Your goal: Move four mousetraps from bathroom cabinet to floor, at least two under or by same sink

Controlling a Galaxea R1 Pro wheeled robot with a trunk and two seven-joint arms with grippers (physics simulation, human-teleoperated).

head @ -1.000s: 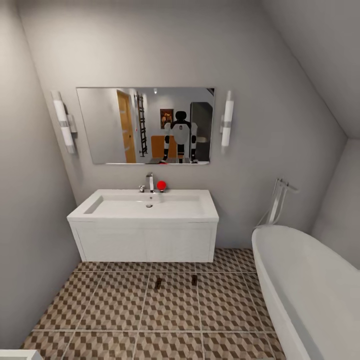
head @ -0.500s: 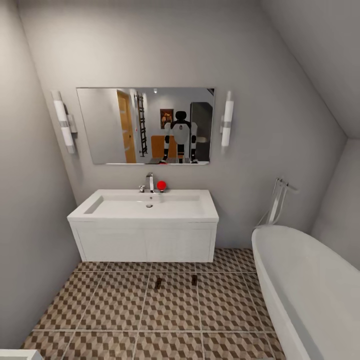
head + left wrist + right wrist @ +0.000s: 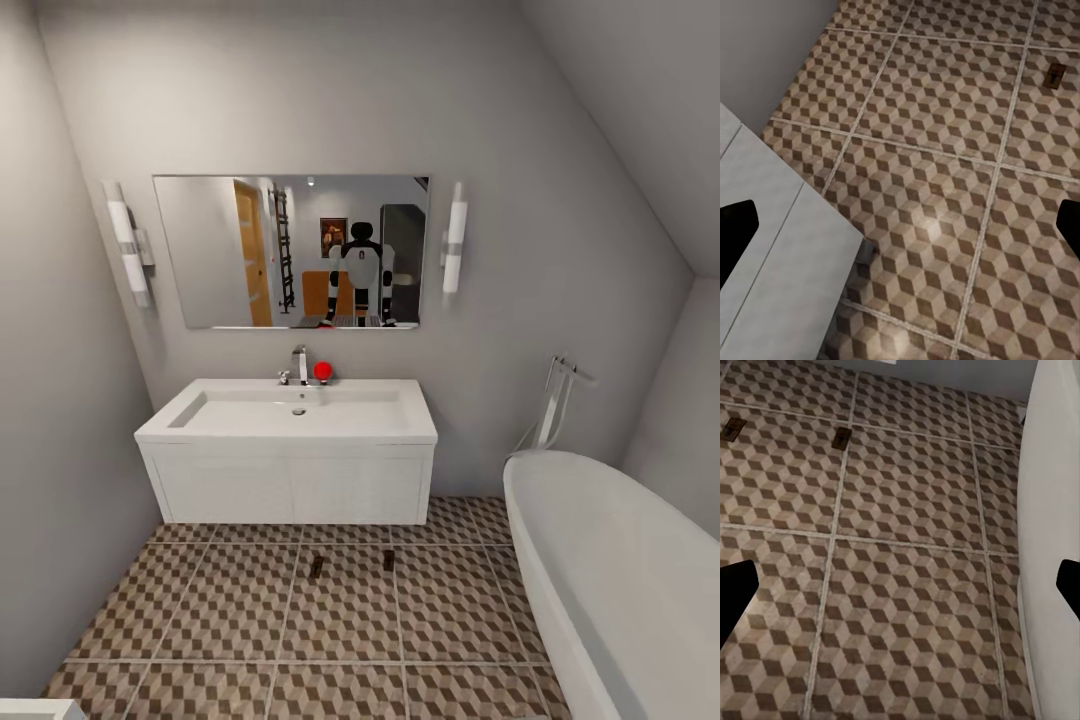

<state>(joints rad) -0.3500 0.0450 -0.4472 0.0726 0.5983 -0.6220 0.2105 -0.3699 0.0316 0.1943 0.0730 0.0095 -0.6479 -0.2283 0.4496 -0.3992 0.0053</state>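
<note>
Mousetraps: two on the bathroom floor, left one, right one, just in front of the bathroom sink, guessing that's for the next-to-sink rule | right wrist view catches both, left wrist view just one | left gripper and right gripper both spread wide, nothing held | bathtub off to the side

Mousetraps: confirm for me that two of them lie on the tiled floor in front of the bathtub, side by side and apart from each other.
Not quite. The two mousetraps lie on the bathroom floor in front of the bathroom sink, just out from its white vanity, not in front of the bathtub, which stands off to the right. The head view shows this. The rest holds: they are side by side and apart from each other.
</note>
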